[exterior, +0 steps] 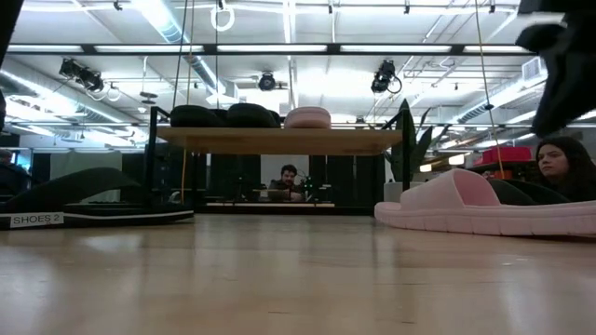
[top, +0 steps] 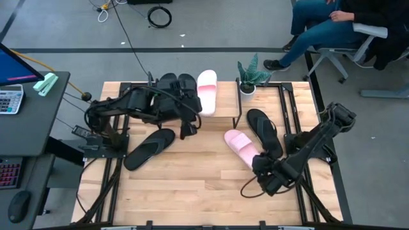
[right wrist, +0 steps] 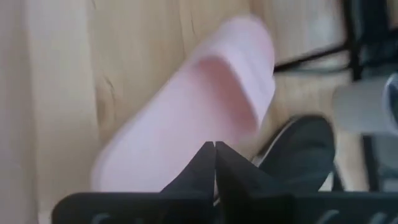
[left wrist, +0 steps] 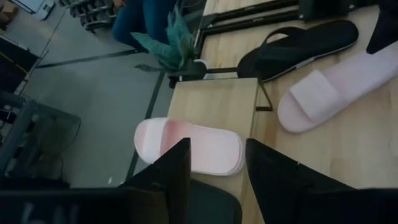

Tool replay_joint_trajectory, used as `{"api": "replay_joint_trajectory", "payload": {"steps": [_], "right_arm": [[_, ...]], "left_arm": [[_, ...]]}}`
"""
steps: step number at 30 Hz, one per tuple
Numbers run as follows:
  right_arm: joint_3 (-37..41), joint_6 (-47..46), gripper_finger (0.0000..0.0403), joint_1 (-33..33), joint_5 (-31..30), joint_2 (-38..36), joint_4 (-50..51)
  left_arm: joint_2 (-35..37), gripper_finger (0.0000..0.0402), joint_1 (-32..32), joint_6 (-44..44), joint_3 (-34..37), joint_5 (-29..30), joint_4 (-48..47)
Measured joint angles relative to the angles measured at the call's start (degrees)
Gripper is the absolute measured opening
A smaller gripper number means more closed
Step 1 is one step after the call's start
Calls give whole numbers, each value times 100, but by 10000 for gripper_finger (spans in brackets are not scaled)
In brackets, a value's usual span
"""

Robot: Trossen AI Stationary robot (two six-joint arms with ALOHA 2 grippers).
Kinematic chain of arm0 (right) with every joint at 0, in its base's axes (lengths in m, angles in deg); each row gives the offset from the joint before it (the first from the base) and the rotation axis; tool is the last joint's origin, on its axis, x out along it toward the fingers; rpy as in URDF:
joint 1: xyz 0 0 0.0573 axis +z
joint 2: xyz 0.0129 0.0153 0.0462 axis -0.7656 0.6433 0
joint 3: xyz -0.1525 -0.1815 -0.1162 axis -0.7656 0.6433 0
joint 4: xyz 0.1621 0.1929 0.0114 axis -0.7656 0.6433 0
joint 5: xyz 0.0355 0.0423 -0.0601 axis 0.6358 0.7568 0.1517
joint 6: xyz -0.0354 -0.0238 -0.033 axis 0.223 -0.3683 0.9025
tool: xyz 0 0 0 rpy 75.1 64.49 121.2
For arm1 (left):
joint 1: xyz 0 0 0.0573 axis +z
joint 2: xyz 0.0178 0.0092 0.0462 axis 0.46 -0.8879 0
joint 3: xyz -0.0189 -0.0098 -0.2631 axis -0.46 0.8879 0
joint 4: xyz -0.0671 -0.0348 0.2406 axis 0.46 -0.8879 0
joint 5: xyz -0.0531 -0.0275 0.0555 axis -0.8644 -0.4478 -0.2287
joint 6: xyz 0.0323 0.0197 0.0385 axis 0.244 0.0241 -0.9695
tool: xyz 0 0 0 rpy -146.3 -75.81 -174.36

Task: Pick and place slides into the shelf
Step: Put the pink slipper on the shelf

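Observation:
The shelf [top: 223,105] stands at the table's far middle, with two black slides [top: 177,83] and one pink slide [top: 206,91] lying sole-down on its plank. My left gripper [top: 190,126] is open at the shelf's near edge beside the black slides; in the left wrist view its fingers [left wrist: 214,168] frame the pink slide [left wrist: 189,146]. A second pink slide [top: 241,147] and a black flip-flop [top: 264,131] lie flat on the table's right half. Another flip-flop [top: 148,148] lies on the left. My right gripper [top: 260,164] is shut, hovering by that pink slide's near end [right wrist: 186,118].
A small potted plant [top: 249,80] stands by the shelf's right end. Black frame rails run along both table sides. A desk with a calculator [top: 9,99] sits to the left. A seated person [top: 319,25] is beyond the far right corner. Bare wood lies in the near middle.

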Motion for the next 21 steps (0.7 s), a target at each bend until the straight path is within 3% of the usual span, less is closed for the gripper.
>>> {"api": "replay_joint_trajectory", "payload": {"steps": [3, 7, 14, 21], "right_arm": [[99, -27, 39, -263, 364, 0, -3], [194, 572, 74, -701, 382, -2, -282], [540, 2390, 132, -1466, 177, -4, -1614], [907, 3359, 149, -1923, -106, -4, -2449]], "left_arm": [[22, 149, 44, 4, 14, 10, -41], [4, 137, 132, 2, 26, 1, -50], [7, 118, 298, 2, 26, 4, -26], [6, 110, 312, -105, 26, 3, -32]]}}
